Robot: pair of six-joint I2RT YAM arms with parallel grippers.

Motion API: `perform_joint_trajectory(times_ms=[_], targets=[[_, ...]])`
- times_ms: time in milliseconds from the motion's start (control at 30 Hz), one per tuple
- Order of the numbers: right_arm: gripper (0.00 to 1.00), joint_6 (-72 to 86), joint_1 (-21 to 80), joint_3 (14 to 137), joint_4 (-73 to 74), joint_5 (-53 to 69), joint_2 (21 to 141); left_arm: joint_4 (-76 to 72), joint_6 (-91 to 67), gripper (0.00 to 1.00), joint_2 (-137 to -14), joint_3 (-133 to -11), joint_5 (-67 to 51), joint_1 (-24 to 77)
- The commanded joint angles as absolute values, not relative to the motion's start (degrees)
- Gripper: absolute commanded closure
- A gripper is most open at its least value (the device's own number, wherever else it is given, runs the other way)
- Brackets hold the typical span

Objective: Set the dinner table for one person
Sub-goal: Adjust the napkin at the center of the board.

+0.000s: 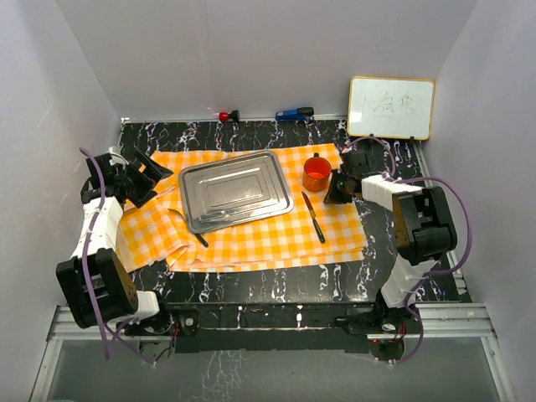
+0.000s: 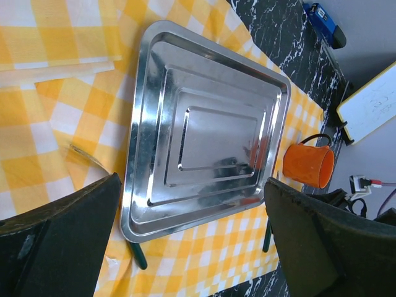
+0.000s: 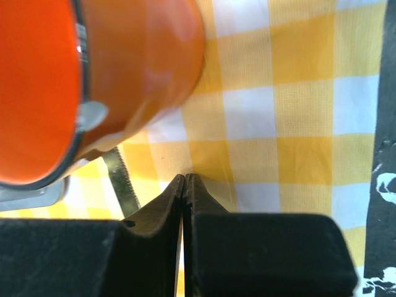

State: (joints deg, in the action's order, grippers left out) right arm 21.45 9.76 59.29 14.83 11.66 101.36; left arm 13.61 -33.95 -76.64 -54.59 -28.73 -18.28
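Your dinner table (image 1: 276, 285) is the big black top with white veins. It fills the floor of the top view, right in front of both arm bases. Its long side runs from left to right, and its short side runs from the arms to the back wall. An orange-and-white checked cloth (image 1: 251, 243) covers the middle of it, and black shows all around.

On the left, your left gripper (image 1: 157, 178) hangs over the left edge of the cloth. Its jaws are spread wide and hold nothing. They point at the steel tray (image 1: 234, 191).

A fork (image 1: 186, 224) lies slanted on the cloth, just beside the tray's near left corner. The tray lies flat on the cloth, left of the middle. Its long side also runs left to right, a little tilted.

Right of the tray lies a knife (image 1: 314, 218), with its handle toward you. Behind it stands an orange mug (image 1: 316, 174).

Your right gripper (image 3: 186, 180) is low over the cloth, just beside the mug. Its jaws are pressed together with nothing between them.

A whiteboard (image 1: 391, 107) leans at the far right corner.
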Motion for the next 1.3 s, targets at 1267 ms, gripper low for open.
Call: perform_joint_trajectory(times_ms=[1267], targets=[[1.0, 21.1, -2.2, 56.0, 15.6, -0.5, 106.6, 10.4, -37.3, 0.01, -91.2, -56.7, -21.2, -4.8]])
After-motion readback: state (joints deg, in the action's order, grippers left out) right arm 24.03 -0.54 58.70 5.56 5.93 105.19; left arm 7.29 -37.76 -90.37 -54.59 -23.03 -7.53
